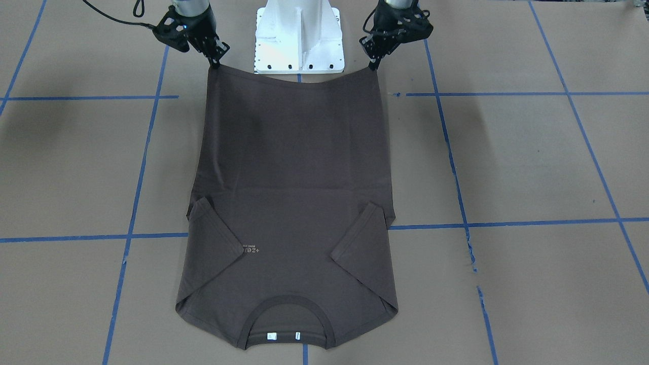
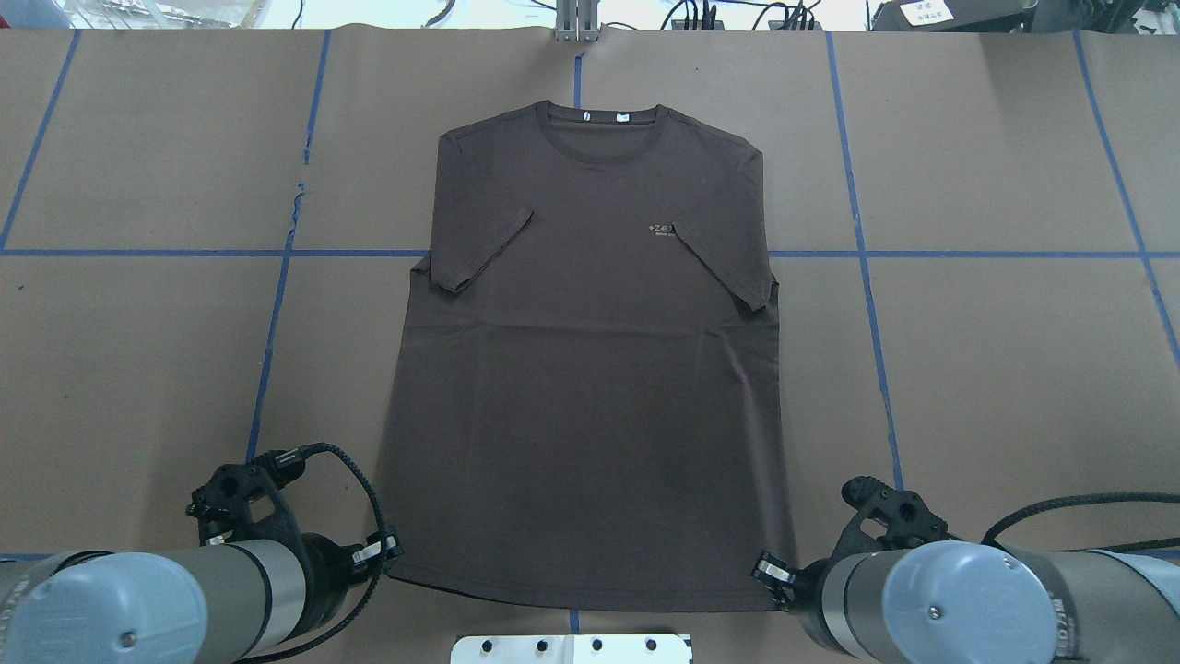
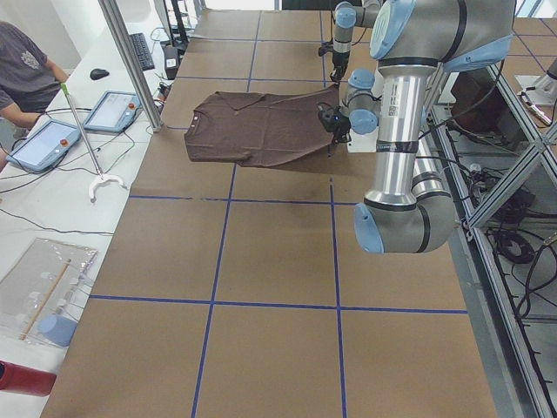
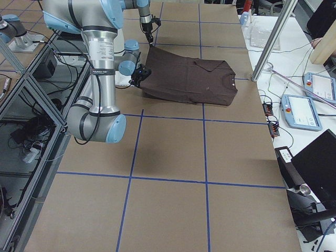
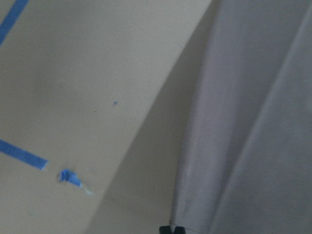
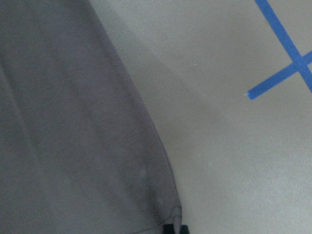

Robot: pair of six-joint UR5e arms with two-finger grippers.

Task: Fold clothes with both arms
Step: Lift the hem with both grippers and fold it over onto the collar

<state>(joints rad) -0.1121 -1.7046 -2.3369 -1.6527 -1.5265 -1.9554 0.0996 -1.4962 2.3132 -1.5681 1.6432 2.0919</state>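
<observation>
T-shirt [image 2: 590,369] of dark grey-brown cloth lies chest-up along the middle of the worktop [image 2: 996,369]. Its collar [image 2: 599,138] is close to the far edge and its hem is at the robot's edge. Both sleeves [image 2: 479,249] are folded inward over the chest, and one covers the end of the pale logo [image 2: 660,229]. Two white labels [image 2: 604,116] show inside the neck.

The left gripper [image 2: 392,546] is pinched tight on one hem corner and the right gripper [image 2: 767,570] on the other. The hem is held a little off the brown paper and sags slightly between them. In each wrist view the cloth casts a shadow on the paper beside it.

The white pedestal base [image 1: 299,35] stands just behind the hem, between the two grippers. Blue tape lines [image 2: 277,314] cross the paper and run under the shirt.

Past the far edge stand an aluminium post [image 3: 130,65] and two control pendants [image 3: 42,144], with a seated person [image 3: 22,65] beside them.
</observation>
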